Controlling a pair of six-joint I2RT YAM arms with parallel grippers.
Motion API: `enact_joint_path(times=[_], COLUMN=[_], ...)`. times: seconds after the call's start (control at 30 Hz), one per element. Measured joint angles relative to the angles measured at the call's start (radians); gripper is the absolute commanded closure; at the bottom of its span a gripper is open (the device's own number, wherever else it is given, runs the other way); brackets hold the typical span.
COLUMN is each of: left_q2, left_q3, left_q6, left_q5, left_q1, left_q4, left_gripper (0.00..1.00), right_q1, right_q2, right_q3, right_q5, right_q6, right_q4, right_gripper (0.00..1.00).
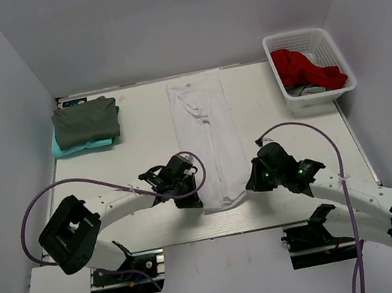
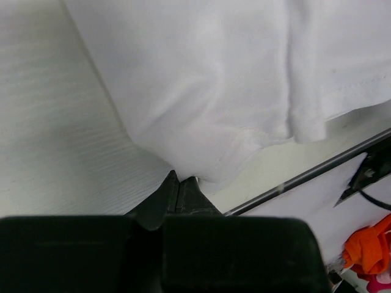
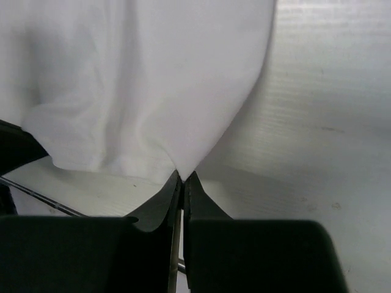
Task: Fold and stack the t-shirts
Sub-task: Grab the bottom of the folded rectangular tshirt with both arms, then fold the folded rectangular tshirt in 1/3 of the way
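White soft cloth t-shirt [image 1: 209, 140], folded long, lies down the middle of the table [image 1: 143, 148].
Light and floppy, it will sag; the left claw [image 1: 195, 201] and right claw [image 1: 251, 184] each pinch tight on a near corner.

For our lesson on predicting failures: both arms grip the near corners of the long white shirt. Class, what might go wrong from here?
1. The left jaws and right jaws each pinch only the very tip of a hem corner of the white t-shirt, so the cloth may slip out when lifted.
2. The shirt's lengthwise folds lie loose and rumpled, so they might fall open if the arms rise unevenly.
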Motion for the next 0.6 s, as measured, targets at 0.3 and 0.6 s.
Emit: enact_joint_path(times=[0.3, 0.6], left_q2=[-0.008, 0.016], left_q3=[0.177, 0.346], left_q6=[0.006, 0.017], left_q5=[-0.132, -0.357], left_q1=[0.017, 0.088], left_q4=[-0.053, -0.083], left_gripper=[1.0, 1.0], right_q1=[-0.003, -0.047], right_q2=[0.101, 0.3], right_q3=[0.183, 0.432], right_q5=[0.132, 0.281], right_q6=[-0.014, -0.038], right_q4=[-0.009, -0.01], right_gripper=[1.0, 1.0])
